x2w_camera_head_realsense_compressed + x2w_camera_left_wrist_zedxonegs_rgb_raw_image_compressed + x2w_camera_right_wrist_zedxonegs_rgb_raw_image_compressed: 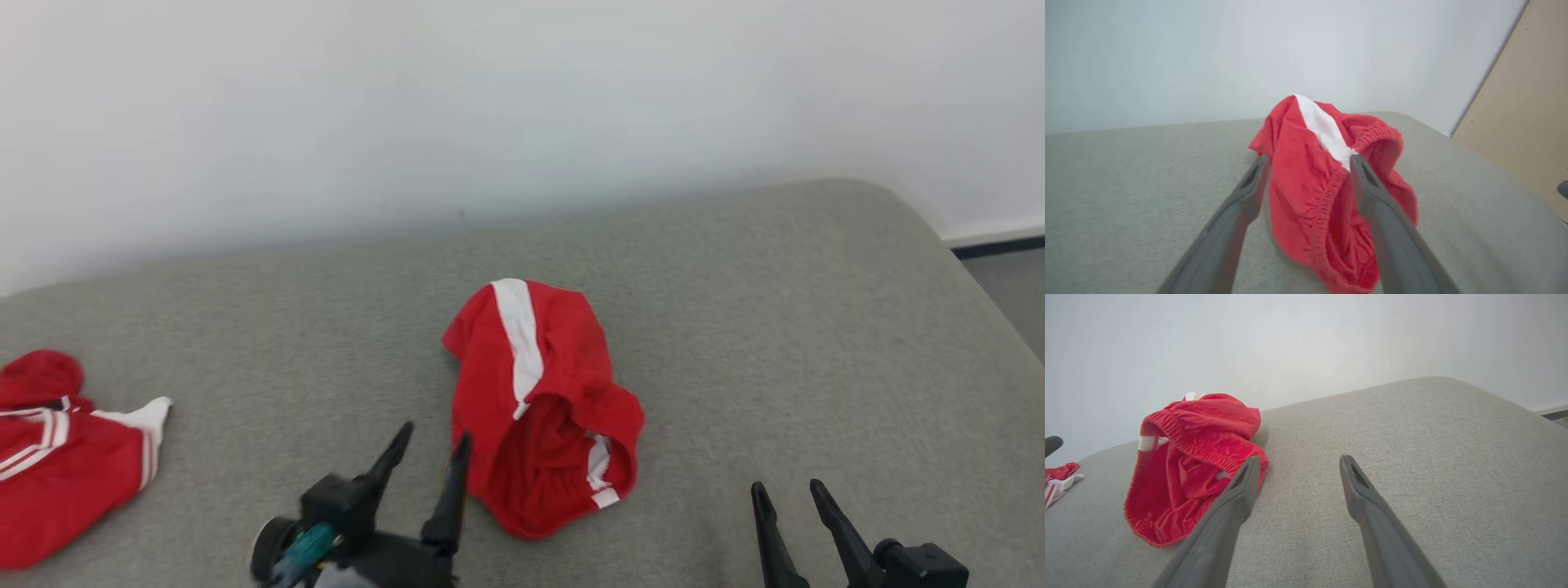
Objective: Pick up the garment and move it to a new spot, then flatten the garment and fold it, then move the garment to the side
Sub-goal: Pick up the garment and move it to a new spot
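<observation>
— How many garments?
— Two, both red with white stripes: the shorts (543, 408) lie crumpled mid-cushion (775, 327); a second garment (57, 457) lies at the left edge.
— And the grippers?
— Two; the left gripper (435, 433) is spread wide and empty, just beside the shorts, perhaps grazing them; the right gripper (787, 486) is parted too, empty, apart from the shorts.

Crumpled red shorts (563, 367) with a white side stripe lie on a grey upholstered surface (775, 327). Just left of the shorts' elastic waistband is the left gripper (435, 433), its 2 fingers spread. The right gripper (788, 486), fingers also apart, sits well right of the shorts. Far left of the shorts lies another red-and-white garment (57, 474).
</observation>
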### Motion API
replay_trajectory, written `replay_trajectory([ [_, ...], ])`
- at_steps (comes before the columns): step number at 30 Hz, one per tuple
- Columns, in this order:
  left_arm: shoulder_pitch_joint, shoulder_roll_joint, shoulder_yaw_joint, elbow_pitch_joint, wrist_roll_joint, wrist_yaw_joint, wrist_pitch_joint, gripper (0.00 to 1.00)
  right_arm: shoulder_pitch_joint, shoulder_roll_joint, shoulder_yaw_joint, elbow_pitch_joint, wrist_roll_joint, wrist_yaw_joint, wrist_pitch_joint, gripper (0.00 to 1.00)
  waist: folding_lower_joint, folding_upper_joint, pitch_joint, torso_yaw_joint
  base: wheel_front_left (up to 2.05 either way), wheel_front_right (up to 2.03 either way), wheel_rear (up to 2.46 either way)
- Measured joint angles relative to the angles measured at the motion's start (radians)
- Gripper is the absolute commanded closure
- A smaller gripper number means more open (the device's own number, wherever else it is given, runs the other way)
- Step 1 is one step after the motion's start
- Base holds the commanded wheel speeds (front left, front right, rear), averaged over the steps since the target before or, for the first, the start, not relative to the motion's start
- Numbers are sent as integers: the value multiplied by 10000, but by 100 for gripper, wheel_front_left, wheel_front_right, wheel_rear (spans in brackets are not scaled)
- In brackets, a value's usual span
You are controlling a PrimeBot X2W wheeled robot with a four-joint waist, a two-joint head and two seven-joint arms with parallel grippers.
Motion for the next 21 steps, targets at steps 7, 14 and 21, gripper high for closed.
replay_trajectory([
  [7,2118,378,1432,-2220,146,470,-489,0,193,-8,-311,-127,-46,0,36,0,0,0,-291,871,0,0,0],
  [14,3610,226,2905,-3381,1402,397,-491,0,347,-4,-474,-33,-138,0,-125,0,0,-1,-560,1576,0,0,0],
  [21,4387,27,4197,-3306,2121,50,-491,0,371,-35,-562,274,-104,0,-499,0,0,-1,-765,1873,0,0,0],
])
